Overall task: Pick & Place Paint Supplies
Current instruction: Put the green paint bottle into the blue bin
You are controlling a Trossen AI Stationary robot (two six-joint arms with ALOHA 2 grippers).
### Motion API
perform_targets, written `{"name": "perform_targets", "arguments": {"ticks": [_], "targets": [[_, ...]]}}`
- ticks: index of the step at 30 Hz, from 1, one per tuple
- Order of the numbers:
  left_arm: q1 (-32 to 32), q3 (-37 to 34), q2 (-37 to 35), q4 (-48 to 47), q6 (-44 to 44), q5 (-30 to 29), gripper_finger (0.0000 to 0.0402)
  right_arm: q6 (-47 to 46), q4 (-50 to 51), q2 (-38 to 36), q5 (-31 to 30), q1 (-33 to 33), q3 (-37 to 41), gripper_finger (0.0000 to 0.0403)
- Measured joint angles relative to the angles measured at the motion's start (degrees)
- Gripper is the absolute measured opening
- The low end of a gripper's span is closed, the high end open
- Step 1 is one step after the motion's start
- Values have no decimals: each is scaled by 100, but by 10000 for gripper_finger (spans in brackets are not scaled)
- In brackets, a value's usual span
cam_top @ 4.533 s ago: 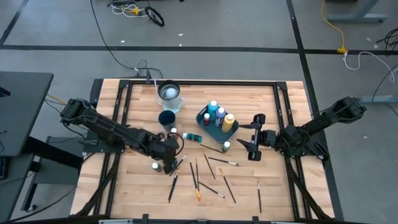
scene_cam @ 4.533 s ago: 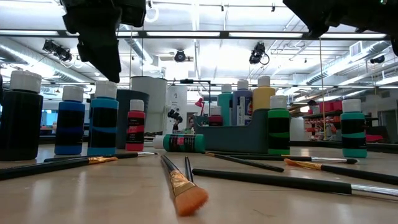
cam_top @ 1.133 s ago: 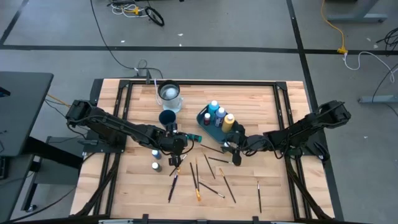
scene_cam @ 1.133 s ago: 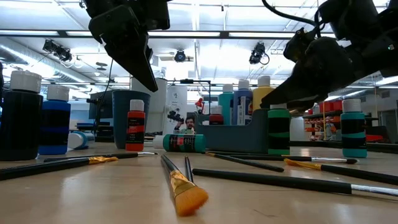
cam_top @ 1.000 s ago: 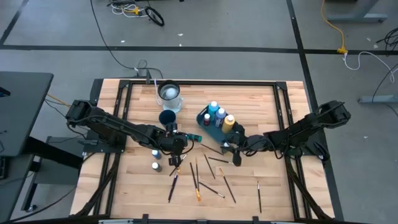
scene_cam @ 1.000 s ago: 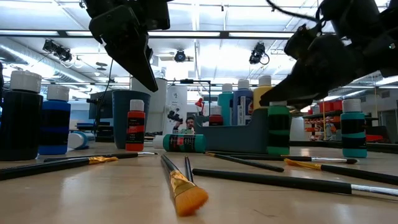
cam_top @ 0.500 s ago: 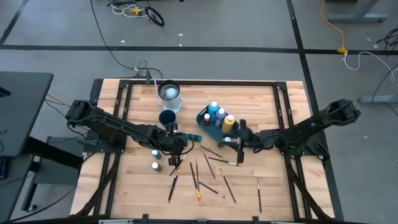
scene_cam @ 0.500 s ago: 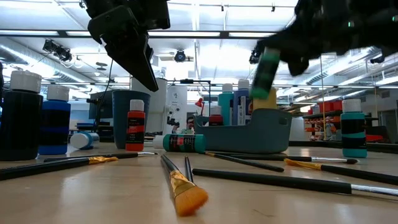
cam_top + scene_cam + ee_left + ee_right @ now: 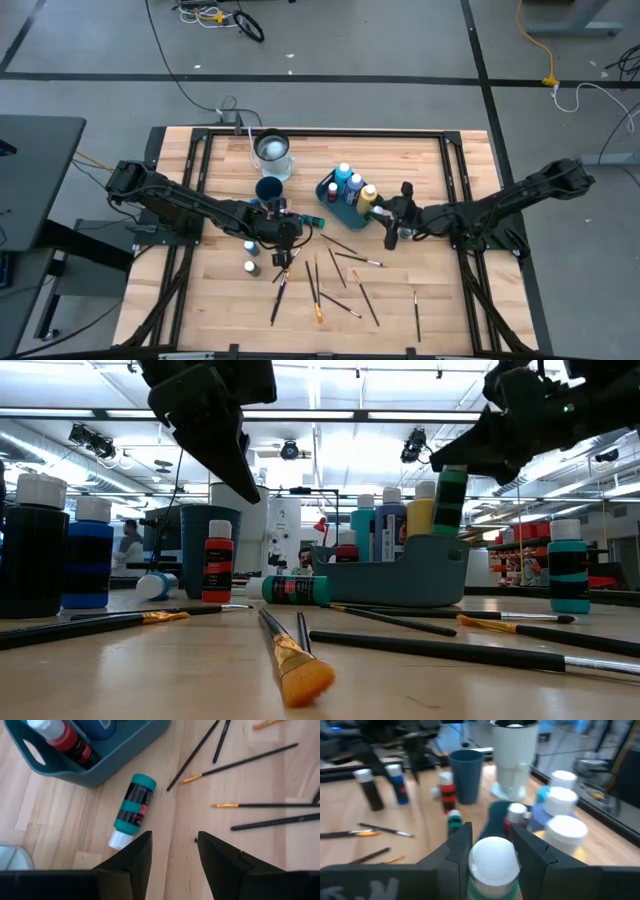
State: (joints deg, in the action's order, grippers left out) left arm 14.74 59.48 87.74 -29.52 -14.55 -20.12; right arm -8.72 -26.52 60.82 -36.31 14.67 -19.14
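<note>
Wooden planks are carrying the whole clutter, with a grey workshop floor lying around the table (image 9: 420,160).

Compared with a moment ago, my right gripper (image 9: 392,228) is now holding the green bottle (image 9: 452,495) lifted off the table, right beside the teal tray (image 9: 341,202), where earlier that bottle was standing on the wood. My fingers are pinching it just under its white cap (image 9: 492,855).

My left gripper (image 9: 281,232) has moved sideways, fingers (image 9: 134,860) spread and empty, above a teal bottle (image 9: 133,807) lying on its side by the tray.

Counting from the left in the low view, I am seeing one black bottle (image 9: 33,550), one blue bottle (image 9: 86,557) and one red bottle (image 9: 215,563) standing. About four bottles are sitting in the tray. Roughly ten brushes (image 9: 317,285) are lying scattered on the near half of the table.

Behind the tray, a dark blue cup (image 9: 267,189) and a white jar (image 9: 272,152) are standing, the cup close to my left arm.
</note>
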Motion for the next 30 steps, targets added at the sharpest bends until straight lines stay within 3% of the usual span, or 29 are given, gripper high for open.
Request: {"name": "perform_targets", "arguments": {"ticks": [10,30], "targets": [[0,0,-2,119,0,2,167,-209,118,533,-355,-10,7,117],[0,0,-2,119,0,2,167,-409,50,1400,-50,-299,4,128]]}}
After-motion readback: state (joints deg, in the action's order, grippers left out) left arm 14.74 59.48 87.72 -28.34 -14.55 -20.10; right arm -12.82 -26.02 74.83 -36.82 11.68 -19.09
